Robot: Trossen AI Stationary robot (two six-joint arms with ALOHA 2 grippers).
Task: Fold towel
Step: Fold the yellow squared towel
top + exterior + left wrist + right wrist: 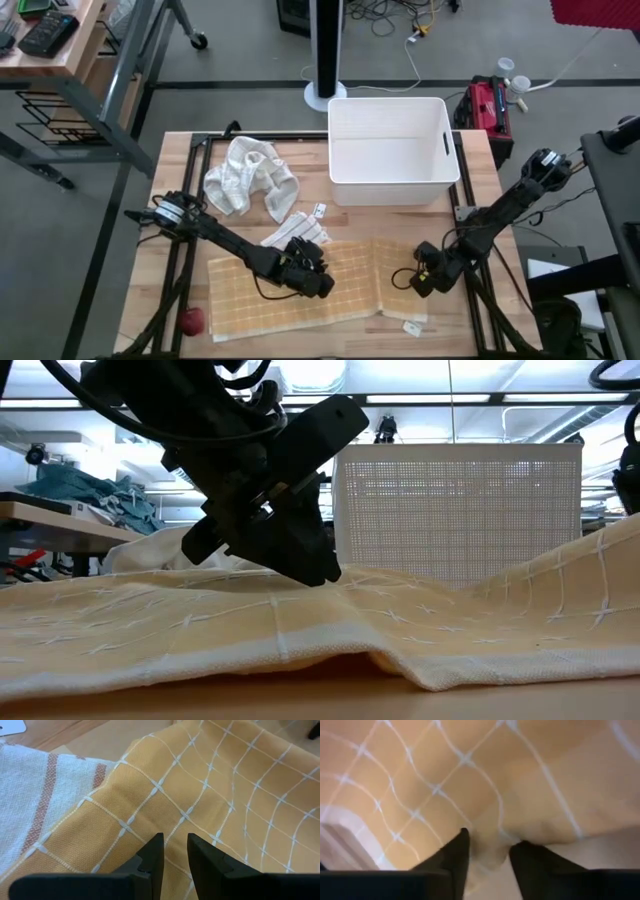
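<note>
One yellow checked towel is lying spread along the near edge of the tabletop, with one red ball sitting at its near left corner. Two claws are working on it: the left claw is pressing down mid-towel, its fingers standing slightly apart with cloth between them, and the right claw is pinching a raised fold of the towel's right part. Farther back, one striped white cloth is lying just beside the towel, then one crumpled white cloth and one white bin
</note>
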